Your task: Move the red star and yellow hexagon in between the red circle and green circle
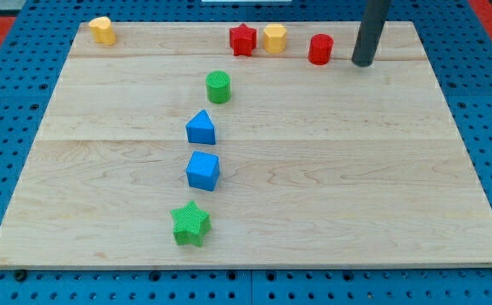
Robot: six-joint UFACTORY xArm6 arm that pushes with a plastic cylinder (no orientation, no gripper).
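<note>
Altogether eight blocks sit on the wooden board (pixel 356 212): two red, two yellow, two green, two blue. No pincer exists; my tip (pixel 362 63) stands right of the red circle (pixel 320 49).

Wooden board (pixel 330 186), eight coloured blocks

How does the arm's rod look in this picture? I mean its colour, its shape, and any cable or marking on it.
Only the rod shows: a straight, round, dark grey to black bar, smooth and plain, narrowing slightly toward my tip. No cable, marking or label is visible on it. Its upper part is cut off by the view's top.
</note>
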